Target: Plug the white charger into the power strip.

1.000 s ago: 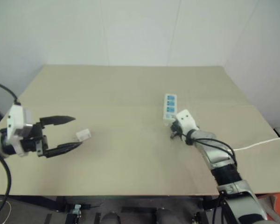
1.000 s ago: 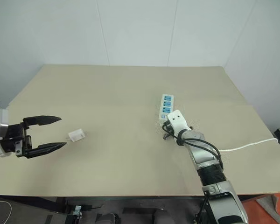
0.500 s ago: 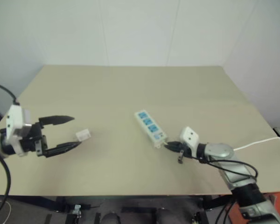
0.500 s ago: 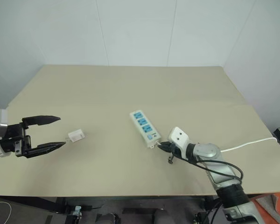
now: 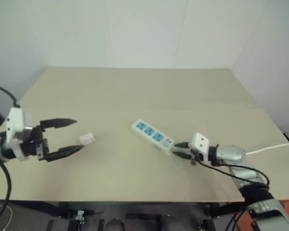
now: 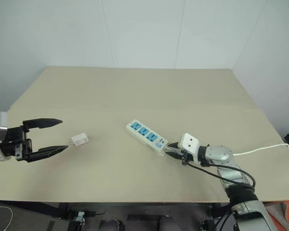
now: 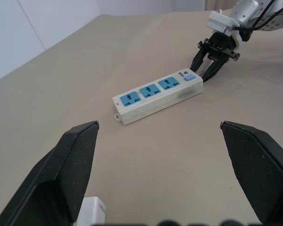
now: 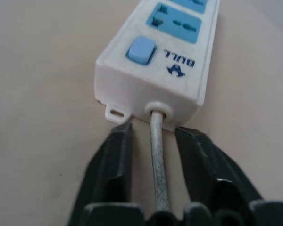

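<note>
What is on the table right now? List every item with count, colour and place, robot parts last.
table: one, tan, spanning the scene.
strip: one, white with three blue sockets and a blue switch, lying flat right of the table's centre.
cord: one, white, leaving the strip's switch end and running off the table's right edge.
charger: one, white, on the table's left, just beyond the left gripper's fingertips.
left gripper: one, black fingers, open, hovering at the table's left edge.
right gripper: one, black fingers, slightly parted either side of the cord at the strip's switch end.
</note>
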Available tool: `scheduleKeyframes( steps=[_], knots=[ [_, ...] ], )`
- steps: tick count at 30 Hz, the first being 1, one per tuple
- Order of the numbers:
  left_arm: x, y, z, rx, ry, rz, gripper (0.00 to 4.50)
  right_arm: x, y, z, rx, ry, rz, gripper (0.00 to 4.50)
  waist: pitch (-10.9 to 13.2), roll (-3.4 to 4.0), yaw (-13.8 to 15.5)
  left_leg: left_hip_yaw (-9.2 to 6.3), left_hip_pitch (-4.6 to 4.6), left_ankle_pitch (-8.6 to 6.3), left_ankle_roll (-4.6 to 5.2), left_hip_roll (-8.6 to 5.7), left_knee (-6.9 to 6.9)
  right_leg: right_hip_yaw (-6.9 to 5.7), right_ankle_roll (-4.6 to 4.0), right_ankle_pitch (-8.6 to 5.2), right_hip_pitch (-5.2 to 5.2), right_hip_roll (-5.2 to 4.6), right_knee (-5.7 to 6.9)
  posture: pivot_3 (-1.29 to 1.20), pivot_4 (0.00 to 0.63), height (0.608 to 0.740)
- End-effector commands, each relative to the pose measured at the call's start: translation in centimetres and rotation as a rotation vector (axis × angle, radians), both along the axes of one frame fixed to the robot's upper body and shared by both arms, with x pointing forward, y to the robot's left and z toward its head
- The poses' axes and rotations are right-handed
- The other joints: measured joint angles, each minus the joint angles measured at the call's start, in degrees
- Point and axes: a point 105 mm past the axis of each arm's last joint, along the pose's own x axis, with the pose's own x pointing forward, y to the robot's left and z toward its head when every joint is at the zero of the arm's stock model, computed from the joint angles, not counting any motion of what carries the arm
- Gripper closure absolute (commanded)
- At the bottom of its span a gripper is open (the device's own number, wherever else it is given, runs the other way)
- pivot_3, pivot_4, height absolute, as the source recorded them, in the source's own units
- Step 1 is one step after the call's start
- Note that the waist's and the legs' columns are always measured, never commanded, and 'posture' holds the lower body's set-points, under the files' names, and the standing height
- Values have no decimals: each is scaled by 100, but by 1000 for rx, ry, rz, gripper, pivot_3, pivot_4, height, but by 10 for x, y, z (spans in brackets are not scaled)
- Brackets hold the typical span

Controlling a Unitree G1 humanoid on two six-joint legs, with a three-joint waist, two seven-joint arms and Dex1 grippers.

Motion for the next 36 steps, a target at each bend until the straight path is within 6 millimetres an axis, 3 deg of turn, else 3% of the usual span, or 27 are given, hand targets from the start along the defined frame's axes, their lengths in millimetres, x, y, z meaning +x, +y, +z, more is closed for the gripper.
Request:
scheduleKeyframes(
  steps=[1,5,11,16,24,36],
  knots=[
    [-3,-3,7,4,-38,-13,0,-2,-12,21,89,-19,-33,1342,0,0,10,-1,1,0,0,0,0,-1,0,0,1,0,0,0,150,740],
    [-2,-3,7,3,-34,-15,0,-8,-10,34,214,-10,-65,13,0,0,-3,-1,6,0,0,1,1,-1,12,-7,3,1,4,0,150,740],
    [-1,-4,8,2,-34,-20,0,-9,7,44,366,-31,-145,13,0,0,-30,-2,10,0,0,4,-1,1,24,-14,5,6,5,0,150,740],
    [-1,-4,8,3,-36,-19,0,-12,32,38,461,2,-183,13,0,0,-14,-3,6,0,0,3,0,0,23,-14,5,5,3,0,150,740],
    [-2,-5,9,4,-38,-15,0,2,45,15,404,-17,-228,13,0,1,-14,-3,8,0,0,3,0,-1,23,-14,5,5,3,0,150,740],
    [-3,-4,9,7,-37,-7,0,12,64,1,411,-19,-211,13,0,1,-27,-4,8,0,0,3,-2,0,19,-12,4,6,4,0,150,740]
  ],
)
